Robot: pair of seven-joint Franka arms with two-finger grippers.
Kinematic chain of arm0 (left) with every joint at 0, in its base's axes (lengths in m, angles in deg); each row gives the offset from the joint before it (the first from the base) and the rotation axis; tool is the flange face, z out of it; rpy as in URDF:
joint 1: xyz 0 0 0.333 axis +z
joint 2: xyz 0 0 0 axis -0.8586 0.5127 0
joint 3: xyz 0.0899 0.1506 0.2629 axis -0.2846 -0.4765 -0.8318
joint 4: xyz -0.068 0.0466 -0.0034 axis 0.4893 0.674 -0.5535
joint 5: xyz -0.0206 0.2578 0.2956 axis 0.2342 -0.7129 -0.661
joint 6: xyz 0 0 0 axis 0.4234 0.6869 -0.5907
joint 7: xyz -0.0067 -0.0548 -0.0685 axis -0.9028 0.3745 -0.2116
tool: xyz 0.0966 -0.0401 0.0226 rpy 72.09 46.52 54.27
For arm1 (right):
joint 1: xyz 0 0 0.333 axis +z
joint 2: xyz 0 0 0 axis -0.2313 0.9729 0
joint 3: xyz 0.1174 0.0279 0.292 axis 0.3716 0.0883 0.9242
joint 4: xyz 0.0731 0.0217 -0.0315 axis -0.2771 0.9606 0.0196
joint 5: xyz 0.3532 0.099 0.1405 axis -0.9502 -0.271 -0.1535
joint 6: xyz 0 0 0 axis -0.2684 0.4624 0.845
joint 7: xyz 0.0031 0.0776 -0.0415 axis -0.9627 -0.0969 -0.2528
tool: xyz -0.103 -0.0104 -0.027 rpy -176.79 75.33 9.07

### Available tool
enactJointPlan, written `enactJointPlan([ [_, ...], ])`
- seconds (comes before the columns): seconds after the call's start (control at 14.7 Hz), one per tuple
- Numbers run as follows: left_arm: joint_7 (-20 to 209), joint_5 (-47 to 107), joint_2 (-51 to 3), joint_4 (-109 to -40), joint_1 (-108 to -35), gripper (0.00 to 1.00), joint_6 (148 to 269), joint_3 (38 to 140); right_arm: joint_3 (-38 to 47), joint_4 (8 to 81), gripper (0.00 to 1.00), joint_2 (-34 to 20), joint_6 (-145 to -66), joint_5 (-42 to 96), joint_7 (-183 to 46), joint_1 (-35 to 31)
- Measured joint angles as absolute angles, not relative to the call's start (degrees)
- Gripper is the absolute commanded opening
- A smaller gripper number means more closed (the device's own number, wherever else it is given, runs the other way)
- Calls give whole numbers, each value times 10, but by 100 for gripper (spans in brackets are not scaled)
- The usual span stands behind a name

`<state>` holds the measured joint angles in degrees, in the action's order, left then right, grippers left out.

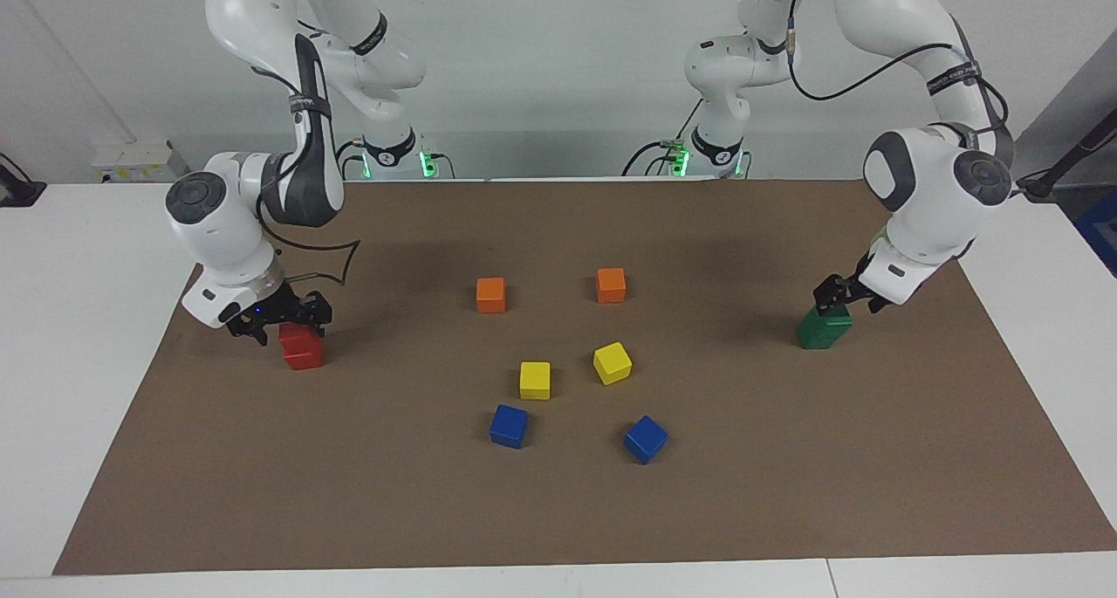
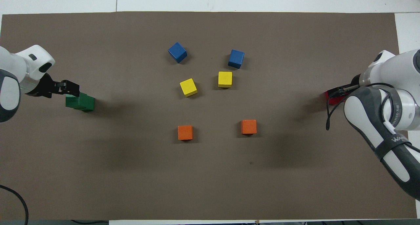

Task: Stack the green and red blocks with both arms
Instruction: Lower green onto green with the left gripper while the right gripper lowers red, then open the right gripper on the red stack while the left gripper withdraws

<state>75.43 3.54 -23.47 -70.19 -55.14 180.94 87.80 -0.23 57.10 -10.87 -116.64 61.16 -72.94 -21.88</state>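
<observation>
Two red blocks (image 1: 302, 347) stand stacked near the right arm's end of the mat; in the overhead view only an edge of red (image 2: 330, 97) shows beside the arm. My right gripper (image 1: 281, 322) hangs open around the top red block, its fingers still beside it. Two green blocks (image 1: 823, 328) stand stacked near the left arm's end, the top one slightly offset in the overhead view (image 2: 80, 102). My left gripper (image 1: 843, 298) is open just above the top green block and also shows in the overhead view (image 2: 68, 87).
In the middle of the brown mat (image 1: 785, 458) lie two orange cubes (image 1: 490, 294) (image 1: 611, 285), two yellow cubes (image 1: 535, 380) (image 1: 612, 362) and two blue cubes (image 1: 509, 425) (image 1: 646, 438). White table surrounds the mat.
</observation>
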Motion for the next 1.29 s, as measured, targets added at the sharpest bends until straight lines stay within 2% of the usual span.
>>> enactJointPlan([
  [0.2,754,35,-269,-665,-551,100,1747,878,-2,571,100,-109,-1166,612,-729,-219],
  [0.54,754,35,-343,-663,-552,100,1652,880,-2,571,100,-109,-1166,612,-729,-219],
  [1.29,755,36,-348,-670,-578,100,1642,879,-5,571,100,-109,-1169,612,-729,-221],
])
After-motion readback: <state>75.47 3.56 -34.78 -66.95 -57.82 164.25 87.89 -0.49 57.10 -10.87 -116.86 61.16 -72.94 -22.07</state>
